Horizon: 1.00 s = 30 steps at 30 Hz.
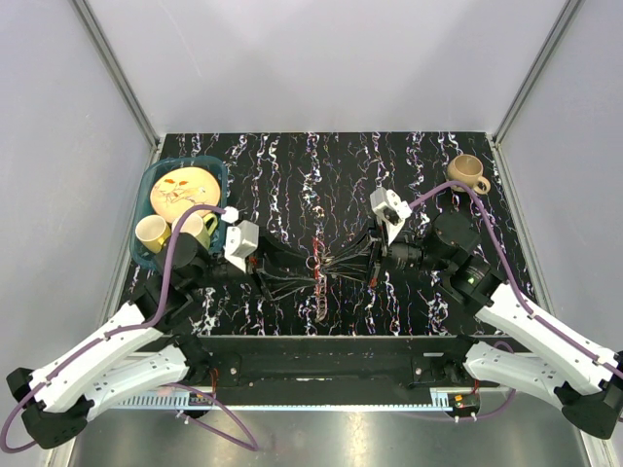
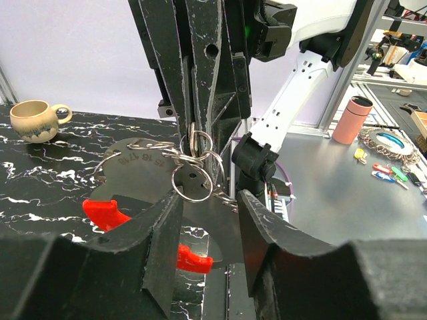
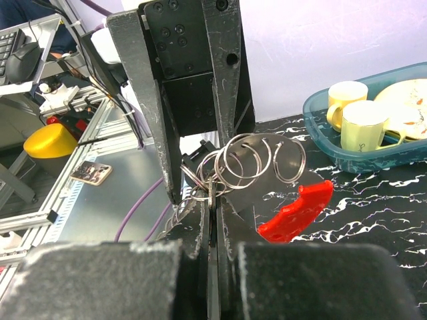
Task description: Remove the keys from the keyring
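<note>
The keyring [image 3: 257, 157] is a bunch of thin silvery loops hanging between my two grippers over the middle of the table [image 1: 318, 261]. A flat grey metal key piece [image 2: 143, 160] with bright red curved parts [image 2: 100, 213] [image 3: 297, 210] hangs from the loops [image 2: 192, 181]. My right gripper [image 3: 212, 203] is shut on a loop of the keyring; from the left wrist it shows coming down from above [image 2: 197, 133]. My left gripper [image 2: 210, 200] is open, its fingertips just in front of the grey piece. In the top view the left gripper [image 1: 310, 275] and right gripper [image 1: 331, 261] meet tip to tip.
A teal basin [image 1: 156, 185] with a plate and two yellow mugs stands at the back left, also in the right wrist view [image 3: 313, 113]. A tan mug [image 1: 467, 172] [image 2: 33, 120] stands at the back right. A thin chain [image 1: 321, 306] hangs below the bunch.
</note>
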Available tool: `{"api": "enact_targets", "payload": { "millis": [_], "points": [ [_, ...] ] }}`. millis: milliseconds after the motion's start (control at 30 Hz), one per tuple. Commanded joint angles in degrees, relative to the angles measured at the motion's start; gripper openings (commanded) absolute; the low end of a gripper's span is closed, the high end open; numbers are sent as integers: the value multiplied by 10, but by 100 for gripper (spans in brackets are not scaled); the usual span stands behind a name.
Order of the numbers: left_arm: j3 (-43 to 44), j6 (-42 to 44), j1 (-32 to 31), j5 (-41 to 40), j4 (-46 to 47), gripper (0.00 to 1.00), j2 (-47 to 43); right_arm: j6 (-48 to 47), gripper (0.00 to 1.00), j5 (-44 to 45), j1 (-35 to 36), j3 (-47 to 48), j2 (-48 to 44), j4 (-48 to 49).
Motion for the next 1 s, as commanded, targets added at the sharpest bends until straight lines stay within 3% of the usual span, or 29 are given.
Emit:
{"api": "enact_targets", "payload": {
  "millis": [0,467,967],
  "points": [
    [18,7,-3,-5,24,41,-7,10,0,-4,1,2,0,46],
    [1,-2,-3,-31,-29,41,-74,19,0,-2,1,4,2,59],
    [59,16,-3,9,-51,48,-40,48,0,-7,1,6,20,83]
  ]
}}
